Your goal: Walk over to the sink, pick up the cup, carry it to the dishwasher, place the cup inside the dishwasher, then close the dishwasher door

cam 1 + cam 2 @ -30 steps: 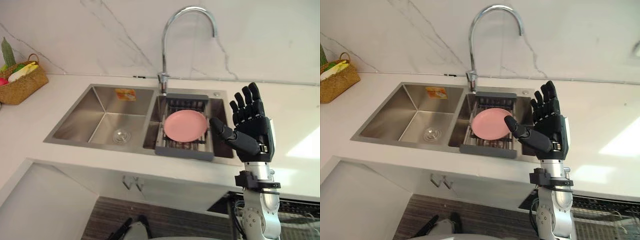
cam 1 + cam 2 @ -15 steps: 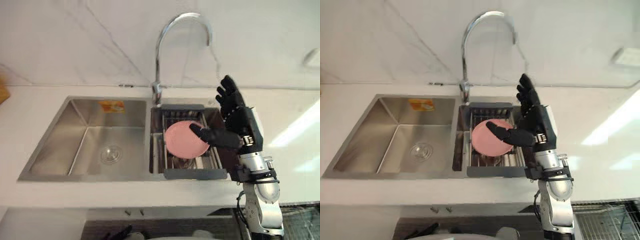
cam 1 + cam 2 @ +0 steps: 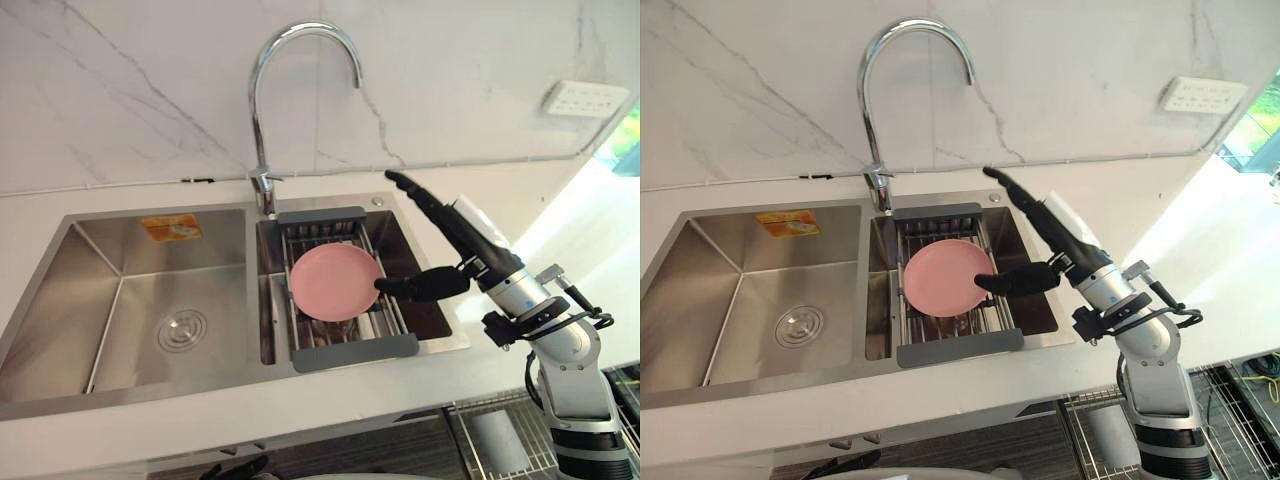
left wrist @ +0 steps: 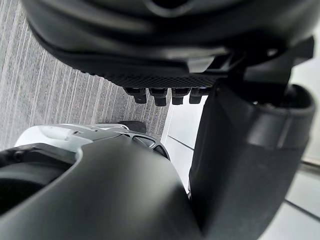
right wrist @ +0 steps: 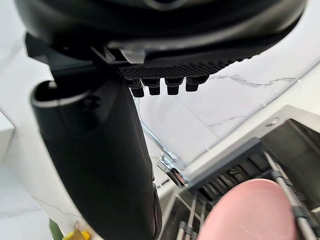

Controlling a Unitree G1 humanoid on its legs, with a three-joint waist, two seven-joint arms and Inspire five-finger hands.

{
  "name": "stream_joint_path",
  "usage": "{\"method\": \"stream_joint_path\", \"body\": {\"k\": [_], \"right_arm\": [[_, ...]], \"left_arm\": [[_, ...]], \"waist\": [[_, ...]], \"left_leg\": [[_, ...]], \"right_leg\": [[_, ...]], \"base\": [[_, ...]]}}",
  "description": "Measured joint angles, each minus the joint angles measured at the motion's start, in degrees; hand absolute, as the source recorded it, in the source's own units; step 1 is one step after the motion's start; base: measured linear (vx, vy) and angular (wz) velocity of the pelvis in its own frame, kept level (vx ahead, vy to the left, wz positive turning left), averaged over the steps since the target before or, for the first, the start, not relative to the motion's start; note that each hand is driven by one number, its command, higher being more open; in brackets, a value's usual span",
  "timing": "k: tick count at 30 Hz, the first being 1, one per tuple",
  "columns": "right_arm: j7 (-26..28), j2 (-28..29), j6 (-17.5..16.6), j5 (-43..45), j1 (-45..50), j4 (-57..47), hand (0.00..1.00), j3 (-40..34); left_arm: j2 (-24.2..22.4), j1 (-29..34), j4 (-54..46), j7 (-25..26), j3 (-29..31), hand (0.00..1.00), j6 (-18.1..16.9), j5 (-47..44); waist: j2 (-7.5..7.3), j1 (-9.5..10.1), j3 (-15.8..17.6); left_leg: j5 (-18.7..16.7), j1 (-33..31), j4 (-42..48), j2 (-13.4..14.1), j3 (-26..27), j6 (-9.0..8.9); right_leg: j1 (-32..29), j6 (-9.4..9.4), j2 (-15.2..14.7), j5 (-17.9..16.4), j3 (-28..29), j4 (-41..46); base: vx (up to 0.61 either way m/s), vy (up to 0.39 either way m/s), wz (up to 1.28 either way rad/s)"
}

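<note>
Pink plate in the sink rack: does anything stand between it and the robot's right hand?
Nothing visible does. The right hand, fingers straight, hovers beside the pink plate, which lies on the rack. Its thumb points at the plate's near edge with no object between them.

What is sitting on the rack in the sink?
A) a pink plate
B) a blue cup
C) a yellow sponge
A: a round pink plate lies on the grey rack across the right basin of the sink.
</note>
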Motion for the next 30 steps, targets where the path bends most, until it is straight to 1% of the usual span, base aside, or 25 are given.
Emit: {"method": "stream_joint_path", "body": {"k": [2, 3, 5, 9, 13, 16, 20, 25, 29, 30], "right_arm": [[1.8, -0.6, 0.0, -1.5, 1.2, -0.8, 1.0, 0.0], [2.8, -0.6, 0.2, -2.3, 1.6, -1.2, 1.0, 0.0], [3.8, -0.6, 0.2, -4.7, 1.7, -1.2, 1.0, 0.0], [3.5, -0.6, -0.7, -10.8, 1.7, -1.2, 1.0, 0.0], [1.9, -0.7, -2.9, -17.5, 1.4, -1.3, 1.0, 0.3], [1.8, -0.8, -3.4, -19.4, 0.9, -1.4, 1.0, 0.4], [1.8, -2.1, -4.4, -24.5, -0.9, -1.4, 1.0, 3.1], [2.9, -3.0, -5.4, -26.5, -1.9, -1.3, 1.0, 5.7], [4.4, -4.6, -5.9, -27.0, -2.0, -0.4, 1.0, 8.1], [4.8, -4.9, -6.0, -28.4, -2.0, -0.2, 1.0, 9.1]], "left_arm": [[0.0, 0.0, -0.1, 0.1, 0.0, 1.0, 0.2, 0.0], [0.0, 0.1, -0.2, 0.1, 0.0, 1.0, 0.4, 0.0], [0.0, 0.1, -0.3, 0.1, 0.0, 1.0, 0.7, 0.0], [0.0, 0.1, -0.4, 0.1, -0.1, 1.0, 1.2, 0.0], [0.1, 0.1, -0.5, 0.1, -0.3, 1.0, 1.7, 0.0], [0.1, 0.1, -0.5, 0.1, -0.5, 1.0, 1.8, 0.0], [0.2, 0.4, -0.3, 0.1, -1.2, 1.0, 1.8, 0.1], [0.1, 0.6, -0.4, 0.1, -1.3, 1.0, 1.8, 0.1], [0.2, 0.7, -0.3, 0.1, -1.7, 1.0, 1.9, 0.0], [0.2, 0.7, -0.3, 0.1, -1.7, 1.0, 2.0, 0.0]], "waist": [[0.02, -0.04, 0.0], [0.02, -0.06, 0.0], [0.02, -0.09, 0.0], [0.02, -0.06, 0.0], [0.01, 0.02, -0.1], [0.05, 0.07, -0.2], [0.3, 0.1, -0.9], [0.35, 0.27, -1.2], [0.38, 0.33, -1.2], [0.41, 0.41, -1.2]], "left_leg": [[0.4, 0.3, -0.5, -0.1, 0.1, -0.03], [0.8, 0.4, -0.9, -0.2, 0.1, 0.35], [1.1, 0.5, -1.5, -0.4, 0.2, 0.44], [1.5, 0.6, -2.3, -0.7, 0.1, 0.55], [1.6, 0.6, -2.8, -0.9, -0.3, 0.62], [1.7, 0.7, -3.0, -1.0, -0.7, 0.7], [2.5, 0.8, -4.2, -1.3, -1.5, 0.9], [4.3, 1.2, -6.5, -1.8, -2.6, 1.01], [6.3, 2.0, -9.1, -2.4, -3.8, 0.96], [6.9, 2.2, -10.1, -2.5, -3.9, 0.93]], "right_leg": [[-0.1, 0.0, 0.0, 0.0, 0.1, -0.1], [-0.1, 0.01, 0.1, 0.0, 0.1, -0.1], [-0.1, 0.01, 0.0, 0.1, 0.1, -0.2], [-0.2, -0.01, 0.0, 0.2, -0.1, -0.4], [-0.1, -0.03, -0.1, 0.2, -0.5, -0.4], [0.0, -0.03, -0.2, 0.2, -0.8, -0.4], [0.3, -0.03, -0.4, 0.2, -1.7, -0.4], [0.4, -0.03, -0.5, 0.2, -2.6, -0.3], [0.5, -0.05, -0.4, 0.2, -4.1, -0.3], [0.5, -0.05, -0.4, 0.2, -4.2, -0.4]], "base": [[-0.02, -0.005, -0.03], [0.0, 0.0, 0.0], [0.0, 0.0, 0.0], [0.01, 0.0, 0.02], [0.0, -0.008, 0.05], [-0.01, -0.01, 0.06], [-0.03, -0.018, 0.1], [-0.06, -0.025, 0.14], [-0.07, -0.027, 0.15], [-0.06, -0.022, 0.09]]}}
